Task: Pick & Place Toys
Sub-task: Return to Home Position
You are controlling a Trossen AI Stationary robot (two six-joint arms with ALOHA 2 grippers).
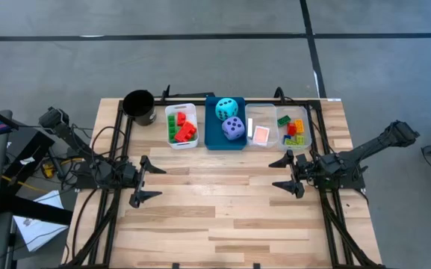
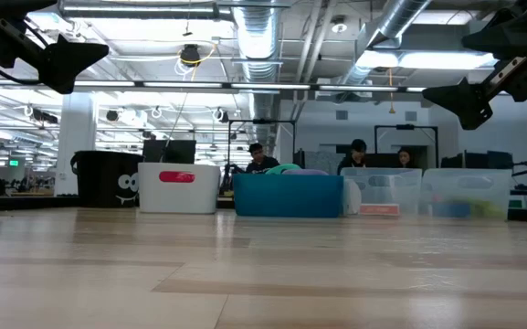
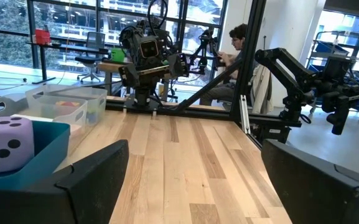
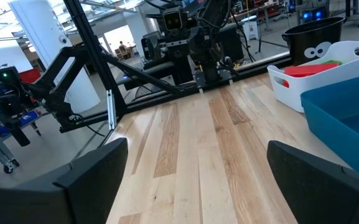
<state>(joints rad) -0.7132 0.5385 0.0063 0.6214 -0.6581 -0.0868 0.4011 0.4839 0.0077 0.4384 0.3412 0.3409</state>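
Both arms are pulled back to the near half of the pale wooden slat table (image 1: 222,224), one at each side, well apart from the containers. The left gripper (image 1: 160,183) has its two dark fingers spread wide with nothing between them. The right gripper (image 1: 273,175) faces it across the bare middle of the table, and its fingers are likewise spread and empty. Each wrist view shows its own two fingers far apart over bare boards.

Five containers stand in one row along the far edge. At the left end is one round black cup (image 1: 139,106) with cartoon eyes on its side. Next to it is one white plastic bin (image 1: 169,112). It holds a cluster of small red plastic bricks (image 1: 187,132) and a few green plastic bricks (image 1: 172,127), too bunched to count.

One blue bin (image 1: 211,127) comes next and holds two soft dice. The cyan die (image 1: 228,108) sits at the far end and the purple die (image 1: 234,128) at the near end, touching or nearly touching.

Two clear plastic bins close the row. The left clear bin (image 1: 269,113) holds one orange card (image 1: 261,134); whether a second, white card lies beside it cannot be told. The right clear bin (image 1: 307,123) holds mixed small bricks (image 1: 294,131) in green, orange, yellow, red and blue, too small to count.
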